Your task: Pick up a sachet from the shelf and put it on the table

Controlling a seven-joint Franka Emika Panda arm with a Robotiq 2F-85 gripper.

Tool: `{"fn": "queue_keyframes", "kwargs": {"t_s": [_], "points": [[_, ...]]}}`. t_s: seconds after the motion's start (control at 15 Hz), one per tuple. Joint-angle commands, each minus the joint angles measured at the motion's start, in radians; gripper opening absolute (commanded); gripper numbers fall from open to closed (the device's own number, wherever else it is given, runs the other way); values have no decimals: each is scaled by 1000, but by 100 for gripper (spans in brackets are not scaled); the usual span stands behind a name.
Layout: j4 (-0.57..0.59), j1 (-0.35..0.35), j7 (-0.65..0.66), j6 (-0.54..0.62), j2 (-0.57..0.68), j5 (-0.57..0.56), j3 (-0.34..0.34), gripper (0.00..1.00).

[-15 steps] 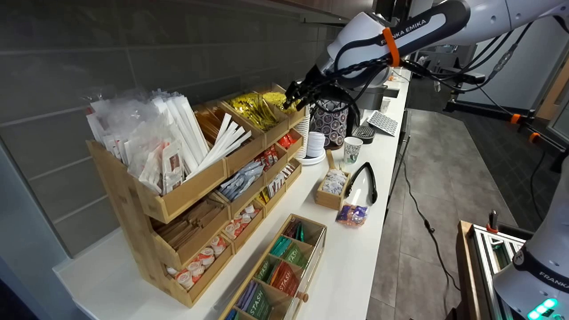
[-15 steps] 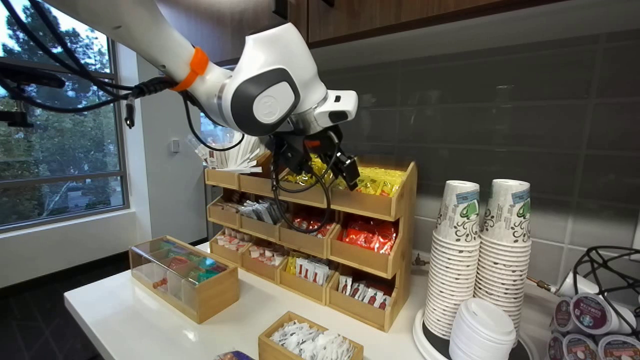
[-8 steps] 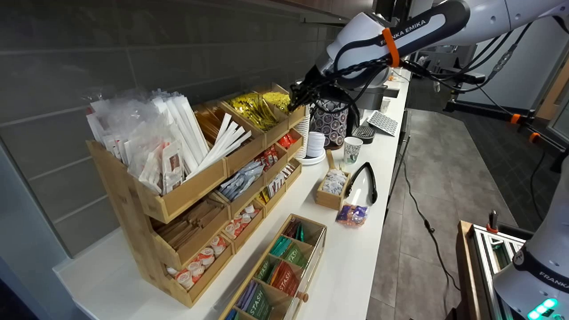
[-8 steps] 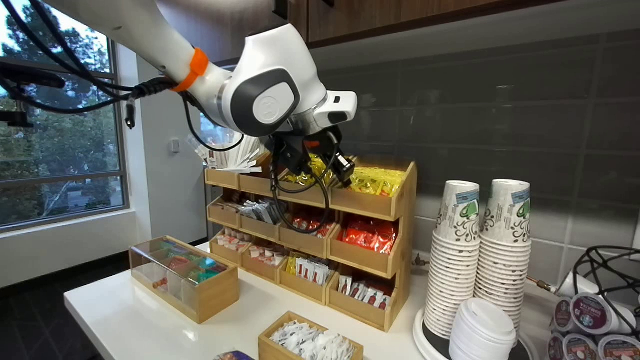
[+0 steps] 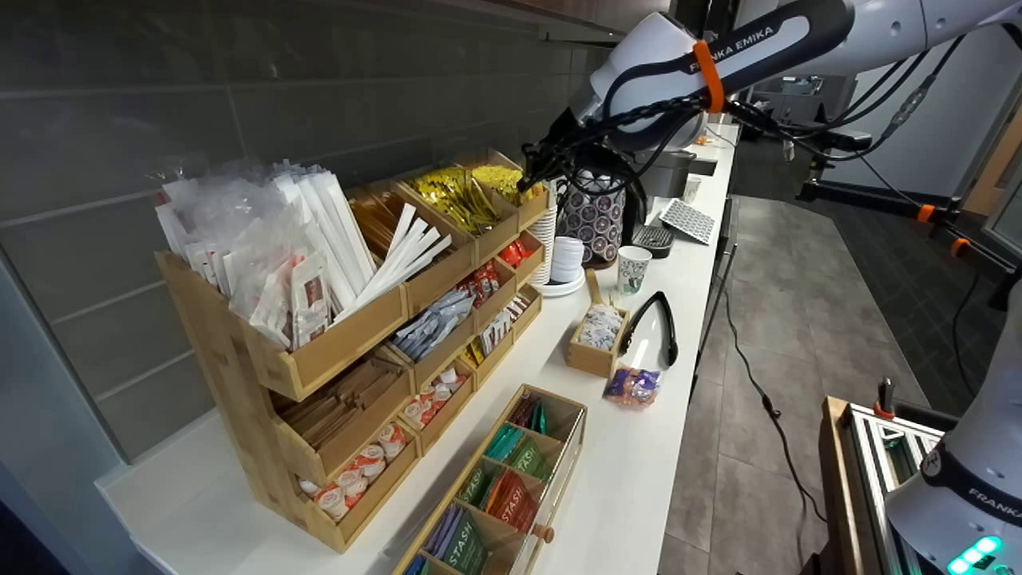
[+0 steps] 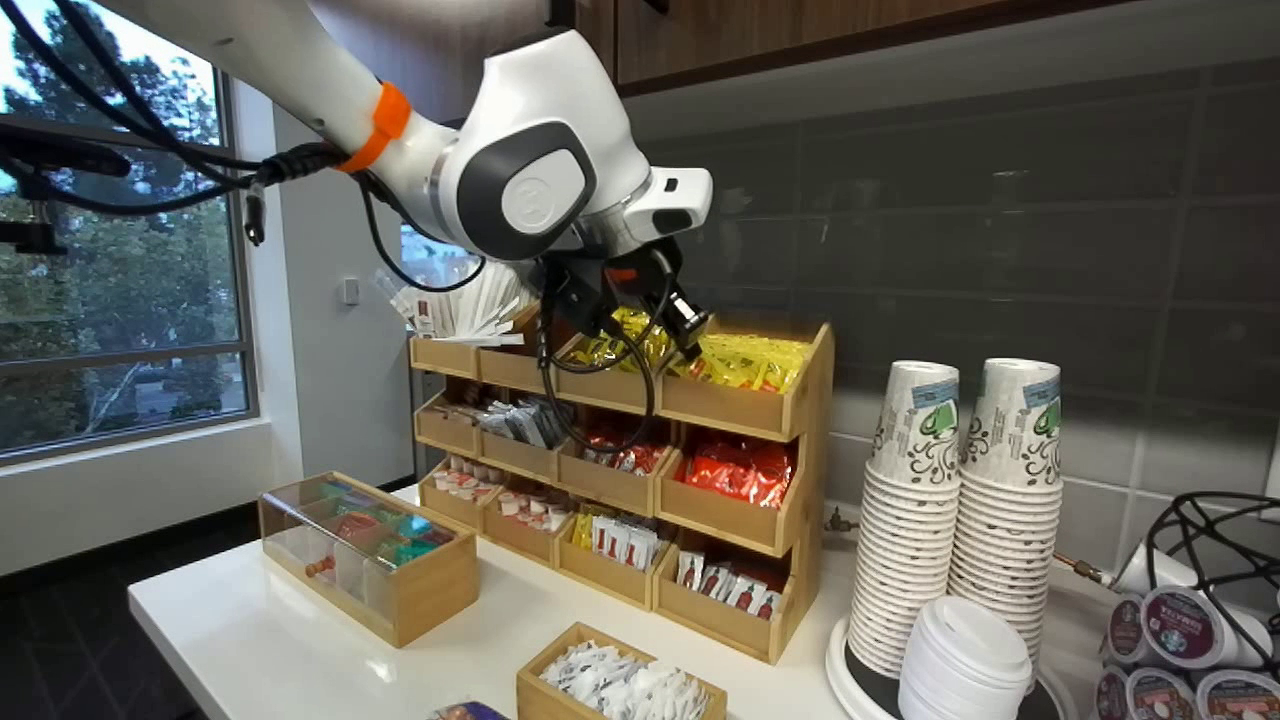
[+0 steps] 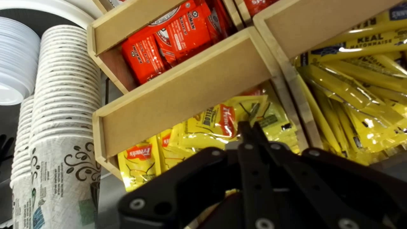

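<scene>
Yellow sachets (image 7: 203,127) lie piled in an end bin on the top tier of the wooden shelf (image 6: 816,450), seen in both exterior views. My gripper (image 7: 251,125) is at this bin, its fingertips brought together over a yellow sachet near the divider. Whether a bit of sachet is pinched between the tips is not clear. In an exterior view the gripper (image 6: 692,350) points down at the pile (image 6: 755,362), with no packet seen hanging from it. The white table (image 5: 623,455) runs below and in front of the shelf.
Stacked paper cups (image 6: 905,560) stand beside the shelf. On the table are a wooden box of white packets (image 5: 595,355), black tongs (image 5: 671,327), a purple-orange packet (image 5: 633,386) and a tea box (image 5: 551,479). Cabinets (image 6: 800,30) hang above the arm.
The gripper's fingers have come together over the yellow sachets. Since half a second ago the arm has risen slightly.
</scene>
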Motion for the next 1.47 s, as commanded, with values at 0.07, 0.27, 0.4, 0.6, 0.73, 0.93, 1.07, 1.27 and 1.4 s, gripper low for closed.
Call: {"fn": "queue_keyframes", "kwargs": {"t_s": [0.07, 0.27, 0.4, 0.6, 0.73, 0.93, 1.07, 1.27, 1.4], "points": [[-57, 6, 6, -23, -95, 3, 12, 0], [-105, 5, -13, -28, -164, 9, 24, 0], [-154, 7, -43, -33, -219, 25, 31, 0], [-222, 13, -87, -57, -297, 44, 31, 0], [-272, 20, -117, -87, -352, 57, 25, 0], [-338, 33, -153, -175, -413, 89, 12, 0], [-375, 33, -161, -242, -438, 100, 5, 0], [-438, 46, -191, -275, -454, 147, -9, 0], [-474, 58, -206, -273, -445, 184, -14, 0]]}}
